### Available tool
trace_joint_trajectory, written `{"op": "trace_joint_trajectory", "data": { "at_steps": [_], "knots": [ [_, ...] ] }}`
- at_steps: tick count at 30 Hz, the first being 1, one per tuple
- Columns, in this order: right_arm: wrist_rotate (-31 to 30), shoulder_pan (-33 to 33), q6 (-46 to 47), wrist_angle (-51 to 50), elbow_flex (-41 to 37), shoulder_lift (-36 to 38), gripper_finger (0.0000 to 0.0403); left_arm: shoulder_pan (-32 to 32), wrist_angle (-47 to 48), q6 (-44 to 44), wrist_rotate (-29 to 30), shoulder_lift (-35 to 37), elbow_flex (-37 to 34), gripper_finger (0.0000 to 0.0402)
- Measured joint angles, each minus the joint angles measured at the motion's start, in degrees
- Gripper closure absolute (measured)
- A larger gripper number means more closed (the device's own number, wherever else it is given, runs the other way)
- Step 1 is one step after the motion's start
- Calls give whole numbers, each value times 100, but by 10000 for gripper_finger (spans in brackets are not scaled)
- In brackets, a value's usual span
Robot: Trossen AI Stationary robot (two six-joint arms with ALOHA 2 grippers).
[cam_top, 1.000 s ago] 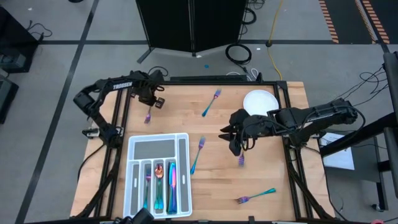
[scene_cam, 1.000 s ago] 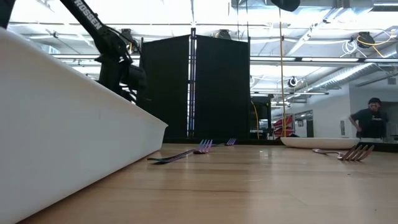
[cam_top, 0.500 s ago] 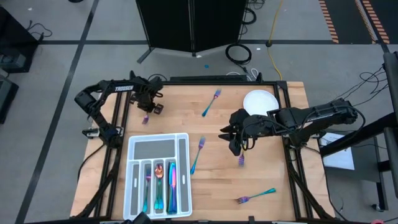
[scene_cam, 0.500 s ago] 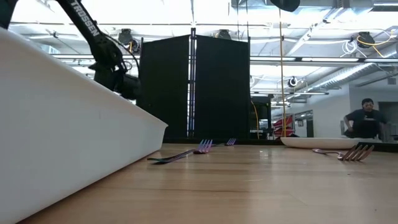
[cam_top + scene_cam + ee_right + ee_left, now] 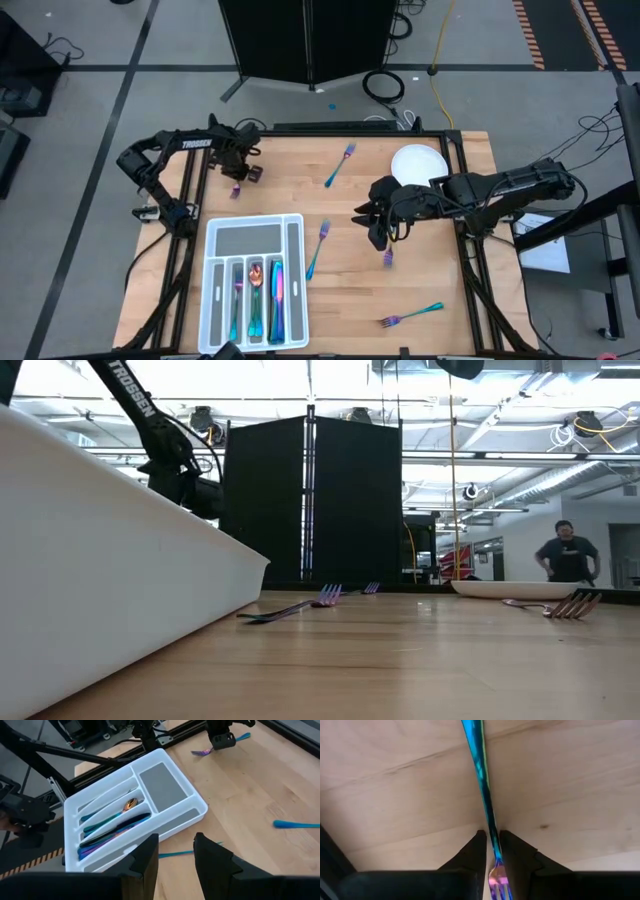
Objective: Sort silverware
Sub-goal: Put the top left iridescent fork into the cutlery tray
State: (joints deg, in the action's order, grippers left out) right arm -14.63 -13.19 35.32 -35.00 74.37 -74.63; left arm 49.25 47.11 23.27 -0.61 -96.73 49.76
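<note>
On the far left part of the wooden table (image 5: 420,270), the left gripper (image 5: 240,176) is down over a small fork (image 5: 485,800), fingers (image 5: 470,855) pinched close on either side of the slim blue handle, purple tines between the fingertips. Still closing on it, no grip yet, with the fork at the table surface. In the high view the fork's purple end pokes out just below the gripper.

Right gripper (image 5: 377,222) hangs mid-table, just left of the white plate (image 5: 418,163). Fingers (image 5: 145,857) part way apart, nothing between them.

White tray (image 5: 254,280) sits near the front left edge. Its narrow slots hold several rainbow pieces, one a spoon (image 5: 129,804) with a coppery bowl; the wide top section holds nothing.

Loose silverware on the table:
- a fork near the far edge (image 5: 340,166), left of the plate
- a fork with a teal handle (image 5: 317,248) just right of the tray
- a short purple piece (image 5: 388,260) below the right gripper
- a fork near the front right (image 5: 410,316)

Low view: a person (image 5: 565,555) stands in the room far behind the table.
</note>
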Motion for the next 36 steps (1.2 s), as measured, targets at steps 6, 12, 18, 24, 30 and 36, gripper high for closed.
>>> {"op": "trace_joint_trajectory", "data": {
  "at_steps": [6, 12, 18, 24, 30, 36],
  "knots": [
    [4, -4, 170, 1, 0, 0, 294, -6, -30, 17, -90, -4, -4, 376],
    [247, -4, 356, 4, 0, 0, 294, -7, -23, -15, -115, -14, 18, 397],
    [308, -55, 439, 12, -1, 0, 294, -22, 250, -380, -68, 168, 324, 399],
    [303, -52, 453, 10, 0, 0, 294, -65, 602, -600, -489, 606, 595, 400],
    [300, -52, 341, 8, -2, 0, 294, -285, 661, -1430, -1599, 1239, 619, 400],
    [295, -52, 244, 4, 0, 0, 294, -849, 1008, -2613, -2095, 1971, 619, 400]
  ]
}}
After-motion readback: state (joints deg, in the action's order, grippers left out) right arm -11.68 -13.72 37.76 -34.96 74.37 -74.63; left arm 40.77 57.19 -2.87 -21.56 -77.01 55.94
